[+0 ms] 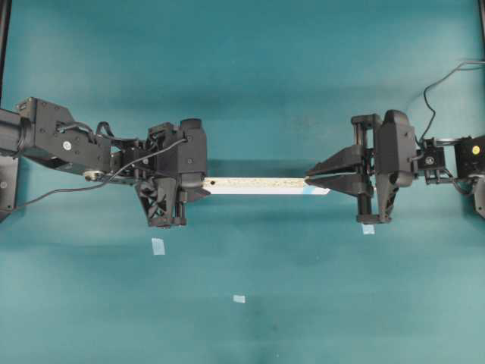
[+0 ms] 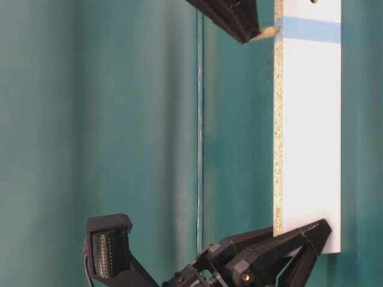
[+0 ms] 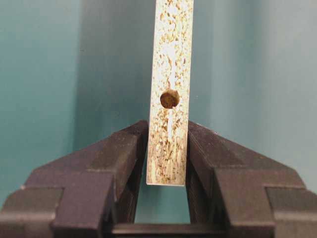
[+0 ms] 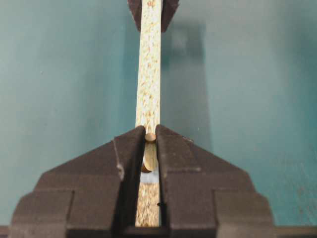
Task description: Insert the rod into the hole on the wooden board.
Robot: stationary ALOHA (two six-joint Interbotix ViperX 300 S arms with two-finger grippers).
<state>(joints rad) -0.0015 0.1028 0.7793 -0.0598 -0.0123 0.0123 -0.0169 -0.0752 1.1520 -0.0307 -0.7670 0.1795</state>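
In the right wrist view, the right gripper is clamped narrowly on the rod, a cream dowel whose lower end sits at the hole by the light-blue patch on the wooden board. Farther along the board, at its opposite end, the left gripper pinches the speckled edge, just short of a second, bare-wood hole. Beyond the board, pale tape squares lie on the teal table.

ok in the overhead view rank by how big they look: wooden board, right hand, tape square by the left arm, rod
1. wooden board
2. right hand, fingers only; close to the board's visible stretch, so unsure
3. tape square
4. rod: hidden between the right hand's fingers in this view, cannot rank
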